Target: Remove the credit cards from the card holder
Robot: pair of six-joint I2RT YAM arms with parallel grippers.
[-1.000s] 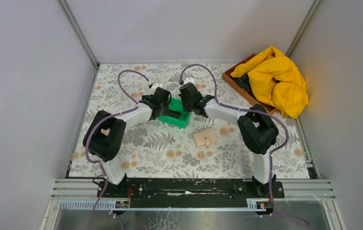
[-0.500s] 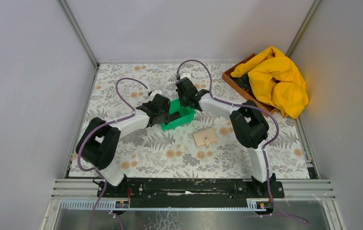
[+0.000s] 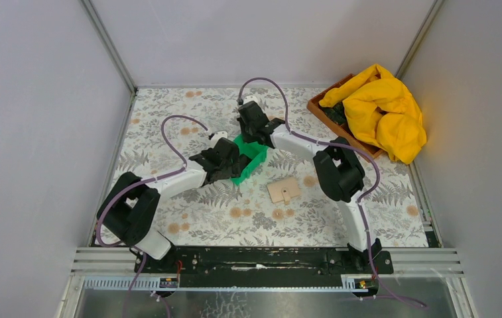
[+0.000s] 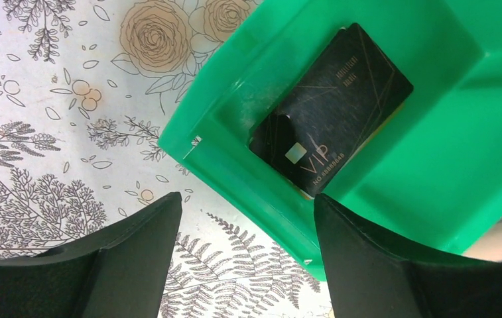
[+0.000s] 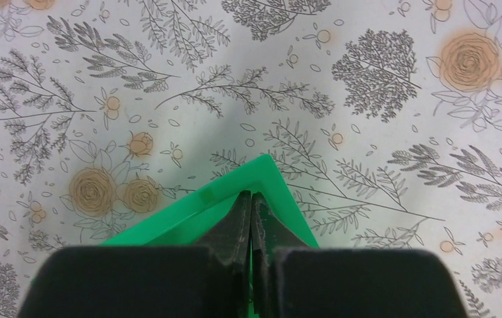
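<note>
A black credit card (image 4: 331, 109) lies flat in the green bin (image 4: 434, 165), with a tan edge of another card showing under it. My left gripper (image 4: 248, 197) is open and straddles the bin's near wall, one finger (image 4: 367, 258) over the bin and the other (image 4: 135, 252) outside on the cloth. My right gripper (image 5: 251, 195) is shut, its tips tucked into the far corner of the bin (image 5: 195, 209). In the top view the card holder (image 3: 284, 191) lies closed and flat, to the near right of the bin (image 3: 253, 161), away from both grippers.
A yellow cloth (image 3: 380, 109) is heaped over a brown tray (image 3: 321, 106) at the far right. Grey enclosure walls stand close on the left, back and right. The floral cloth (image 3: 188, 218) covers the table.
The green bin has turned on the table. My left gripper has moved toward the near side and slightly right, and my right gripper has shifted toward the far left, staying shut.
</note>
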